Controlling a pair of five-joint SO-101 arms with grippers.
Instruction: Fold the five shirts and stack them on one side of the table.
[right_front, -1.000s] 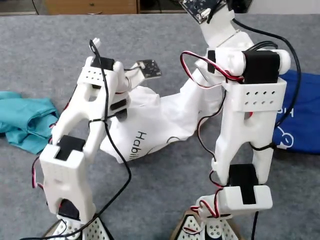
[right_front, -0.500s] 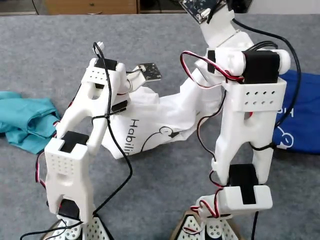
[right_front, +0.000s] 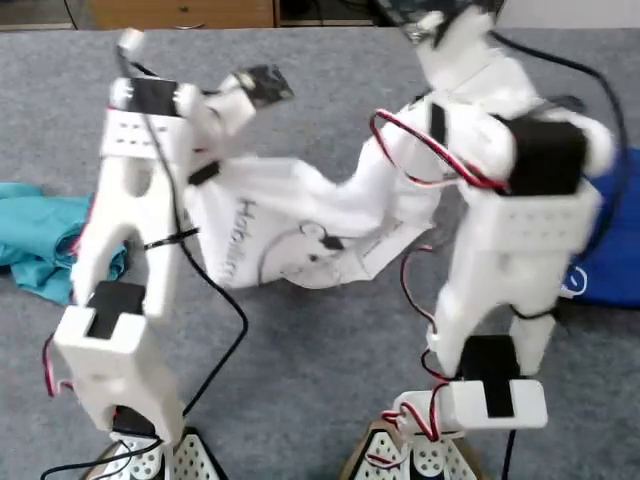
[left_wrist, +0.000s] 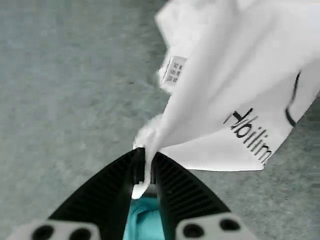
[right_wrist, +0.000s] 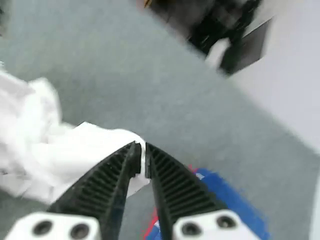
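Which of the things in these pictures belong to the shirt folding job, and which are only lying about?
Belongs to the job: white shirt, held by left gripper and right gripper; teal shirt; blue shirt.
Only lying about: wooden cabinet beyond the grey table.

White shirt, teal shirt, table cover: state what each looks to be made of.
White shirt: thin, matte cloth, probably a cotton-type knit. It drapes and creases softly where it hangs.
Teal shirt: similar soft, matte fabric, bunched in rounded folds.
Table cover: grey felt- or carpet-like textile, judging by its fuzzy, flecked surface with no shine.
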